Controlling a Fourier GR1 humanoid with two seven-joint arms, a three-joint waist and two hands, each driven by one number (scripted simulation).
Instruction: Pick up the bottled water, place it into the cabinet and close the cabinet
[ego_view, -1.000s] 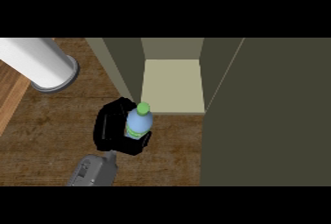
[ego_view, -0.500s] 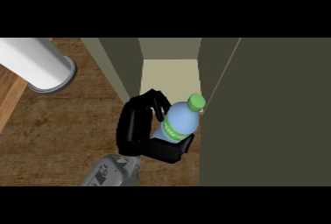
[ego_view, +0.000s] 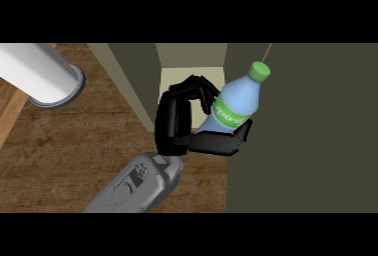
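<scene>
The bottled water (ego_view: 235, 102) is a pale blue bottle with a green cap and green label. It is lifted off the counter and tilts with its cap up and to the right. My left hand (ego_view: 176, 120) is shut on it, fingers curled round its far side and thumb across the near side of its base, which is hidden. The bottle hangs in front of the cabinet's pale open compartment (ego_view: 177, 75), right beside the dark cabinet door (ego_view: 310, 130). My right hand does not show.
A white cylinder (ego_view: 37, 75) lies at the upper left on the wooden counter (ego_view: 74, 150). The cabinet's olive side wall (ego_view: 133, 85) stands left of the opening. The open door fills the view's right side.
My left hand has carried the bottle up and to the right, against the door's edge. The bottle now tilts more and looks larger.
</scene>
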